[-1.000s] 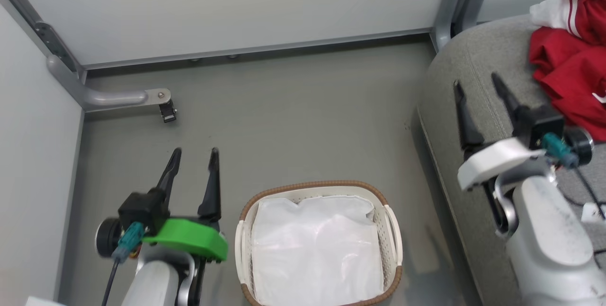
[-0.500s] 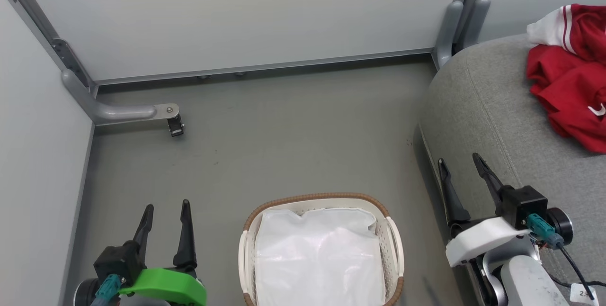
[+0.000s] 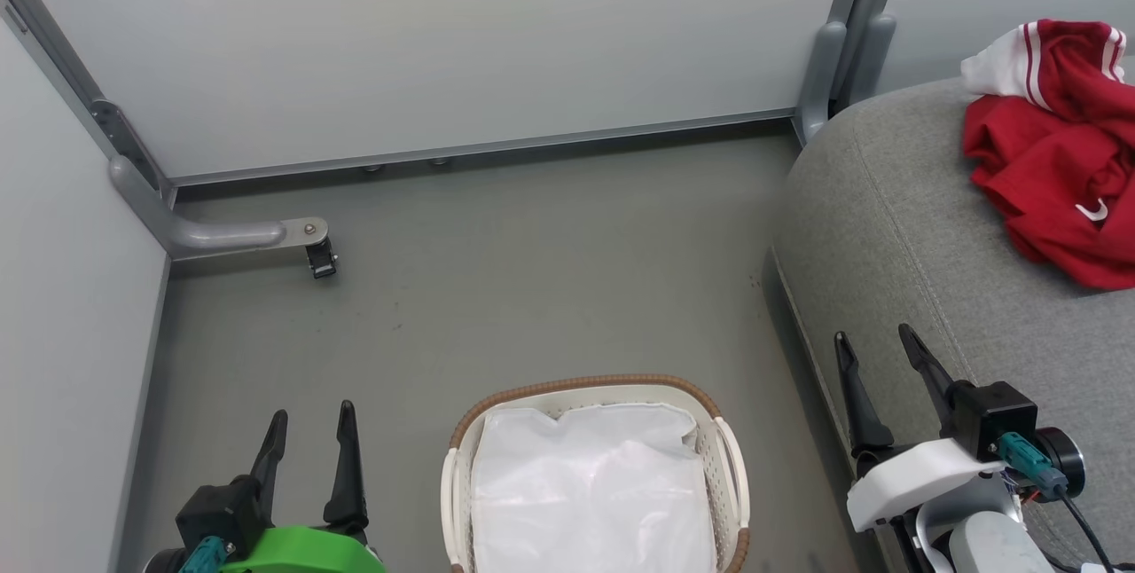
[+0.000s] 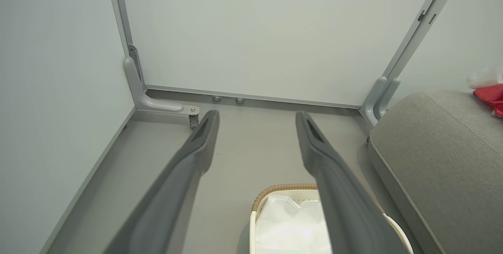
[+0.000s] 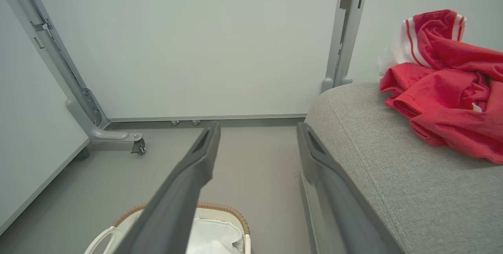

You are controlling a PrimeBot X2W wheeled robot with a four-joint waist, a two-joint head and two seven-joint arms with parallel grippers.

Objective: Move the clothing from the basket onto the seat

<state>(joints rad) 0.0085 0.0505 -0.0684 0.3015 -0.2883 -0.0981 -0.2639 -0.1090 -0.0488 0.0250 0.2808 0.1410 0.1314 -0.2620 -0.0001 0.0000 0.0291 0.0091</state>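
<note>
Dark tapered fingers (image 3: pixel 346 467), green left bracket (image 3: pixel 301 551), white right bracket (image 3: pixel 904 484)

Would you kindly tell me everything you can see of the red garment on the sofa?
The red garment is soft sports fabric by its look, with a white panel, red-and-white striped trim and a small white logo. It lies crumpled in a loose heap on the grey sofa cushion, touched by nothing else.

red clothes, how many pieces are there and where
1. The crumpled bright red sports garment with white striped trim lies on the large grey fabric sofa cushion, away from the oval white plastic basket, whose white liner could hide more.
</note>
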